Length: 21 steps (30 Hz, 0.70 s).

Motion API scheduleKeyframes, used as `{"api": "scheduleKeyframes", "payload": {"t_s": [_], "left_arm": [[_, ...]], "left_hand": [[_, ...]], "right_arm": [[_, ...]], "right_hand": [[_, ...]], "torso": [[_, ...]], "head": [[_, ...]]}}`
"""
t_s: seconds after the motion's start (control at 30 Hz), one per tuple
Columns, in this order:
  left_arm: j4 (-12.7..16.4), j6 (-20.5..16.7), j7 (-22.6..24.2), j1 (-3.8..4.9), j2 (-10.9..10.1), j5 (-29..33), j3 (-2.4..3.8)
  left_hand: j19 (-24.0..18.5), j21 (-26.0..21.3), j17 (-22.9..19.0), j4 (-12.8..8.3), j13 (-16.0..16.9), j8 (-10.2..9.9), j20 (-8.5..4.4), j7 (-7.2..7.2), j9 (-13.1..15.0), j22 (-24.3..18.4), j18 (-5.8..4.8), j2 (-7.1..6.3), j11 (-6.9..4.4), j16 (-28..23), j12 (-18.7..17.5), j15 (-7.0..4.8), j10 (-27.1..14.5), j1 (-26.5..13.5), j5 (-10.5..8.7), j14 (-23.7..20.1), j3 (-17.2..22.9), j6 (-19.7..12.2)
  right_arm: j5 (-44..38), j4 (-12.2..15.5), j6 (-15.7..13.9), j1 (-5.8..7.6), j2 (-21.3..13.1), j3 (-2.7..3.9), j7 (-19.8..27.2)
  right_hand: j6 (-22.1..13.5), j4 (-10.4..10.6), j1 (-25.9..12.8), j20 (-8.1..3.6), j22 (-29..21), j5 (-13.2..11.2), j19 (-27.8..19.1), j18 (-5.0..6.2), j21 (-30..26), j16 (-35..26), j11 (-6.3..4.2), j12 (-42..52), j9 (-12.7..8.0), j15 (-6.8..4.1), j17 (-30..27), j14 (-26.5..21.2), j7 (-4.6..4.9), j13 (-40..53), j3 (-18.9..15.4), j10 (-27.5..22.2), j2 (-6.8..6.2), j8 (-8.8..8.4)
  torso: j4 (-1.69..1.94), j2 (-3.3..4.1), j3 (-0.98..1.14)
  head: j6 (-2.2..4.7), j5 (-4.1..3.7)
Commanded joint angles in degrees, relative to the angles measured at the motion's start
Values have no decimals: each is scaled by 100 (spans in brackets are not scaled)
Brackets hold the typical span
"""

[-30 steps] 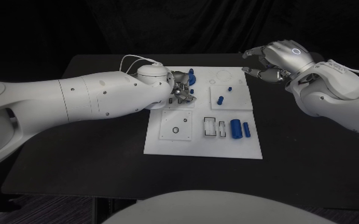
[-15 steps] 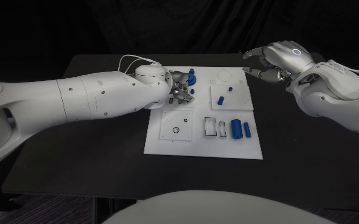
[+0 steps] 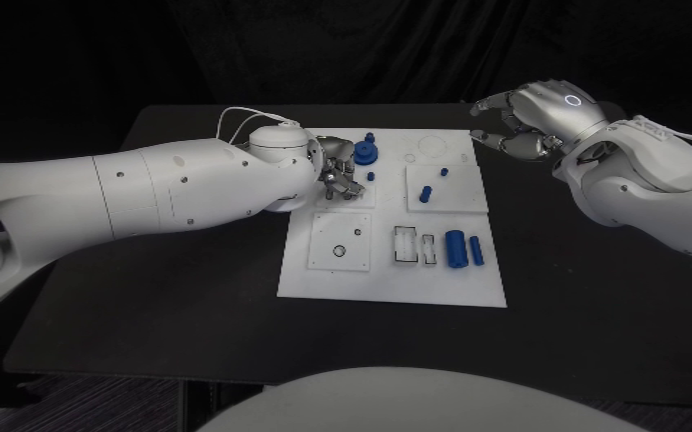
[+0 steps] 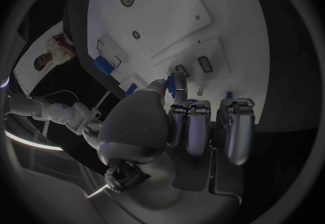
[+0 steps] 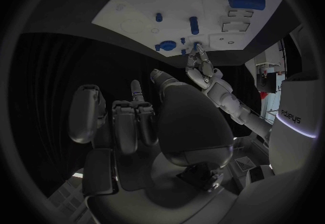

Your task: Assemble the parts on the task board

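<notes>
Blue part (image 3: 365, 152) just beyond left hand (image 3: 336, 174), fingers curled, grip unclear.

White task board (image 3: 389, 287) with blue parts (image 3: 456, 248) on black table (image 3: 188, 282); silver fingers (image 3: 343, 184).

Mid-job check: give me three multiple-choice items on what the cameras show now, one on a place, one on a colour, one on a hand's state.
1. Where is the left hand?
A. over the task board's far left part
B. off the table
C. at the board's near edge

2. What colour are the two cylinders lying side by side on the task board?
A. red
B. blue
C. green

3. What is the right hand doing?
A. gripping a cylinder
B. pressing on the board
C. holding nothing, beyond the board's far right corner

Answers: 1 A, its fingers sit beside the blue knobbed part; 2 B, both are blue; 3 C, its fingers are empty.
</notes>
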Motion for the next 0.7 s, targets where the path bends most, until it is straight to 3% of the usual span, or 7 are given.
{"api": "scheduleKeyframes", "payload": {"t_s": [0.03, 0.2, 0.5, 0.7], "left_arm": [[94, -226, -16, -12, -81, 62, 3], [147, -271, -130, -12, -192, 597, 3], [204, -297, -299, -12, -293, 835, 3], [216, -390, -394, -12, -291, 867, 3]], "left_hand": [[279, -36, 1506, 6, 1508, -31, -37, -21, 25, 1111, -6, -62, -48, 15, -24, -41, 606, -23, 16, 585, 83, 67], [284, -37, 1506, 13, 1508, -67, -51, -31, 103, 1119, -7, -166, -60, 15, -24, -53, 606, -28, 15, 585, 395, 100], [276, -47, 1506, 55, 1508, -89, -53, -22, 168, 1111, -4, -228, -57, 15, -24, -53, 606, -93, 4, 585, 599, 115], [288, -40, 1506, 72, 1508, -92, -53, -21, 187, 1125, -8, -234, -57, 15, -24, -54, 606, -124, 0, 585, 650, 127]], "right_arm": [[27, 0, 102, -1, -21, 4, -165], [29, -13, 147, -1, -17, 4, -193], [30, -12, 241, -1, -10, 4, -240], [30, -14, 298, -1, 3, 4, -271]], "right_hand": [[43, 1, 61, -10, 997, 24, -44, 27, -30, 17, 23, 15, -9, 10, 1510, 600, -11, 1509, 39, 617, -3, -22], [58, -16, 86, -9, 992, 24, -54, 31, -50, 17, 24, 15, -21, 10, 1510, 600, -10, 1509, 57, 617, 5, -29], [85, -78, 167, -6, 984, 24, -67, 37, -81, 17, 26, 15, -56, 12, 1510, 600, -7, 1509, 109, 617, 20, -52], [107, -112, 208, -5, 978, 25, -80, 42, -109, 17, 28, 15, -75, 13, 1510, 600, -6, 1509, 141, 617, 33, -60]], "torso": [[-4, -3, 0], [-6, 1, 2], [18, -4, 3], [-6, 5, -4]], "head": [[-1, 25], [-1, 43], [-1, 47], [-1, 84]]}}
